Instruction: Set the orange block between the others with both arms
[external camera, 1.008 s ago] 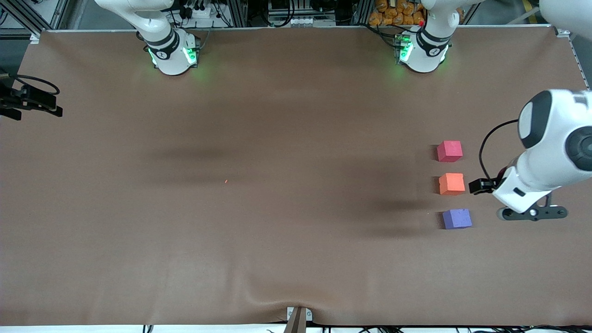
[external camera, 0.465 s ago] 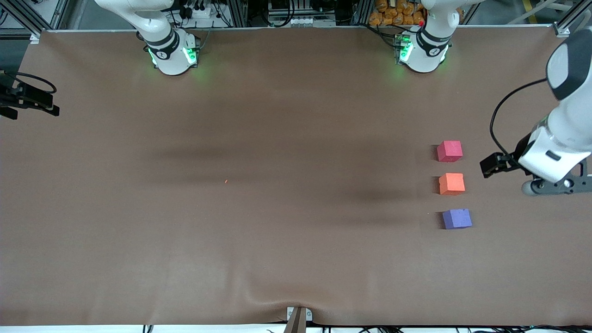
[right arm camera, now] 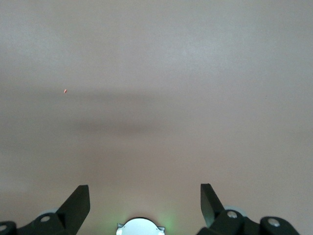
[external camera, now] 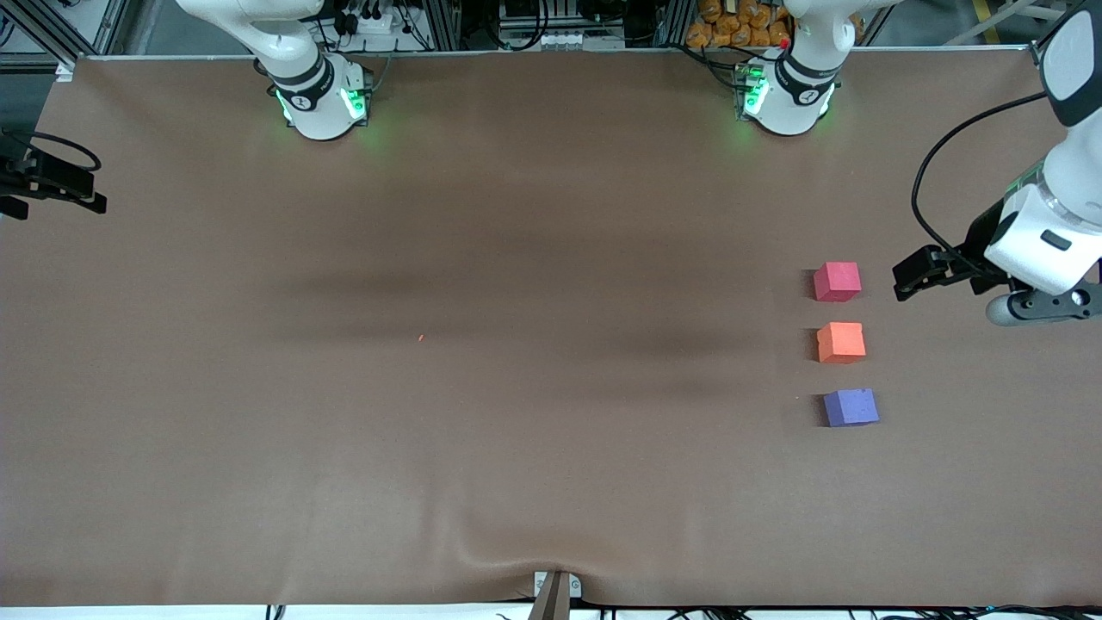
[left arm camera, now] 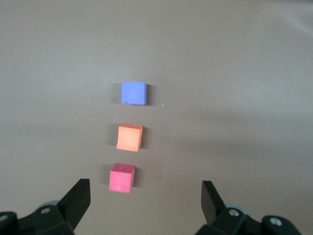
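Note:
Three small cubes lie in a line toward the left arm's end of the table. The orange block rests between the pinkish-red cube and the purple cube, with a gap on each side. My left gripper hangs open and empty in the air, over the table beside the pinkish-red cube, toward the table's end. My right gripper is open and empty, high above bare brown cloth near its own base; that arm waits.
Brown cloth covers the whole table, with a small ridge at the edge nearest the front camera. A tiny red speck lies mid-table. Both arm bases stand along the robots' edge.
My left gripper has drawn away from beside the orange block, moving toward the robots' edge and the table's end. The three cubes have stayed put. The right arm has barely shifted.

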Tool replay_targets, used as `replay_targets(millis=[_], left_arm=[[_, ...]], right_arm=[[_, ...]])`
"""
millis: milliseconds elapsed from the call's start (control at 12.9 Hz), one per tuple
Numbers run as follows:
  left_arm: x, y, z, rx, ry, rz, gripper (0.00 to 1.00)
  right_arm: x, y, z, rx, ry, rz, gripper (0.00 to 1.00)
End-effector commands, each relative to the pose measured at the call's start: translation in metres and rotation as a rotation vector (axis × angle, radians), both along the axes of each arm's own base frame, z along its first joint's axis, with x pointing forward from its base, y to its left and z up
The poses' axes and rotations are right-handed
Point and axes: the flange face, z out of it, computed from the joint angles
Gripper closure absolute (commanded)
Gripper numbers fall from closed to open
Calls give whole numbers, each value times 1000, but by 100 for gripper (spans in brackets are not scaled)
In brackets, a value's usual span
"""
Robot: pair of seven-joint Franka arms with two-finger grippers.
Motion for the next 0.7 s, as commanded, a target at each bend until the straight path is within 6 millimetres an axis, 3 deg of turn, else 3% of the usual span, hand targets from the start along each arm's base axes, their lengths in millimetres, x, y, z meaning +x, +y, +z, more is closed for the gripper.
replay_targets(millis=[0,620], left_arm=[[-11,-9,9,-14,8,23,0],[-18,-8,11,-6,28,20,0]], right_arm=[[-5,-3,10,-7,-3,42,0],[-11,-7,7,3,36,39,0]])
